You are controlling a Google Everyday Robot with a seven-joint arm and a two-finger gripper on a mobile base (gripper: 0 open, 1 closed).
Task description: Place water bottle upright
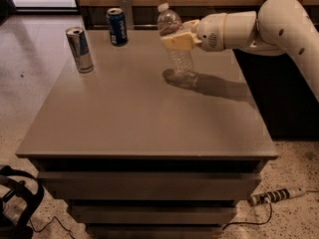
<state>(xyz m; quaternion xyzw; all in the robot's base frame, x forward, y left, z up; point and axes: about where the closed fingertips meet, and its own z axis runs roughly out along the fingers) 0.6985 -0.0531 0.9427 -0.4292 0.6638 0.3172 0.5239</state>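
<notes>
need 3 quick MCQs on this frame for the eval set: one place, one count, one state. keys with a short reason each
1. Where does the blue can stand on the table?
A. Near the far edge, beyond the slim silver-blue can
B. At the near edge
C. On the floor

2. How many cans are on the table?
A. One
B. Two
C. Four

3. What state is the gripper in?
A. Open, above the cans
B. Shut on the water bottle, around its body
C. Shut on the blue can

Key:
1 A: the blue can sits by the back edge, behind the slim can.
2 B: only those two cans show.
3 B: the gripper clasps the slightly tilted bottle over the table's far part, picture right.
</notes>
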